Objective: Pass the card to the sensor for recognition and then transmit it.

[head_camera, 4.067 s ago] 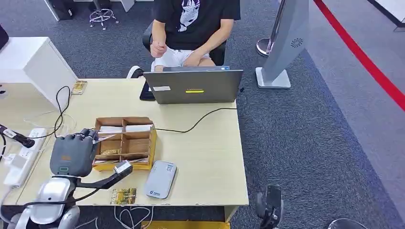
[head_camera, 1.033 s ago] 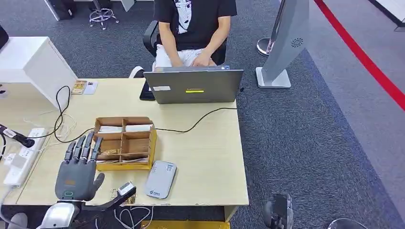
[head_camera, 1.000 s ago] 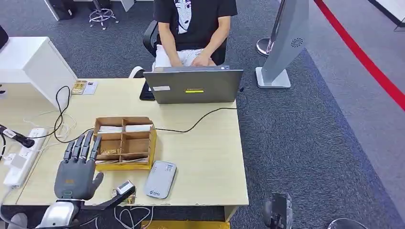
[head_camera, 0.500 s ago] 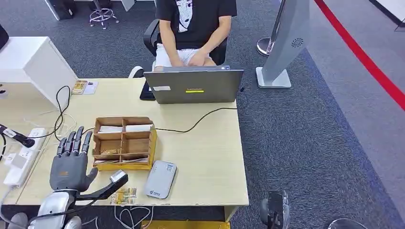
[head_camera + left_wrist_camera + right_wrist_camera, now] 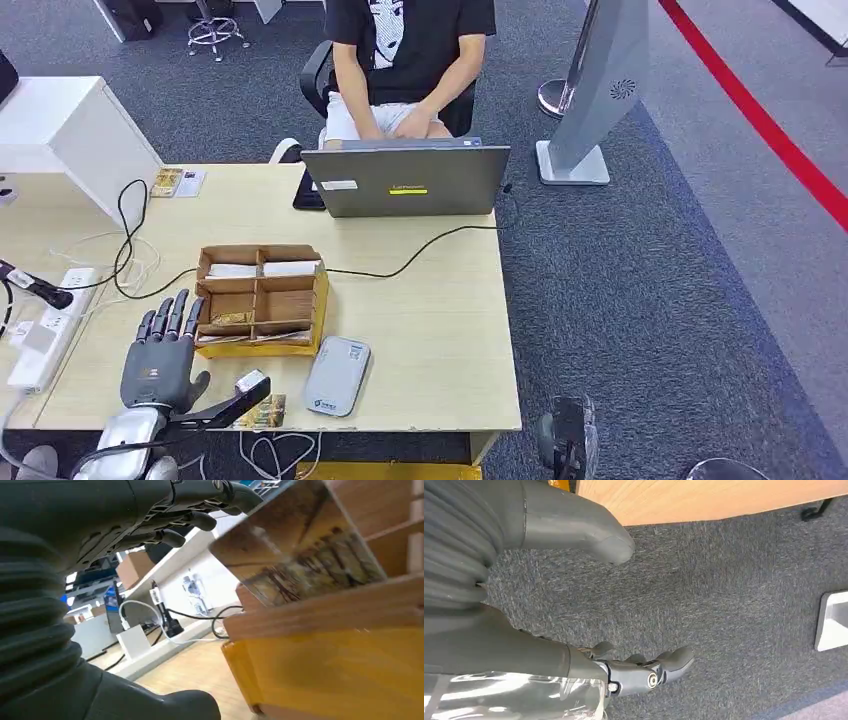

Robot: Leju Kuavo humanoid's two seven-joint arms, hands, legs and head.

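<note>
Compared with four seconds back, your left hand (image 5: 160, 360) has pulled away from the wooden box (image 5: 260, 300) toward the near edge of the desk (image 5: 430, 330), and its fingers have gone from curled over the box to spread flat with nothing in them. It now sits just beside the box's left side, fingertips level with the front compartments. From the left wrist camera you can see one card (image 5: 300, 555) standing tilted in the box, above its yellow front wall. Another gold card (image 5: 262, 410) lies flat on the desk just in front of the box, right at the desk edge, next to your thumb. The grey sensor (image 5: 336, 375) is on the desk just in front of the box's right corner.

Your right hand (image 5: 644, 672) hangs over the dark carpet (image 5: 734, 580) off the desk's corner, fingers loosely curled in, holding nothing.

Behind the box there's an open laptop (image 5: 405, 180) with a person (image 5: 410, 50) seated at it, a black cable (image 5: 420, 250) running from the laptop to the box, and a power strip (image 5: 45, 325) off to the box's left. A red line (image 5: 750, 110) crosses the carpet far right.
</note>
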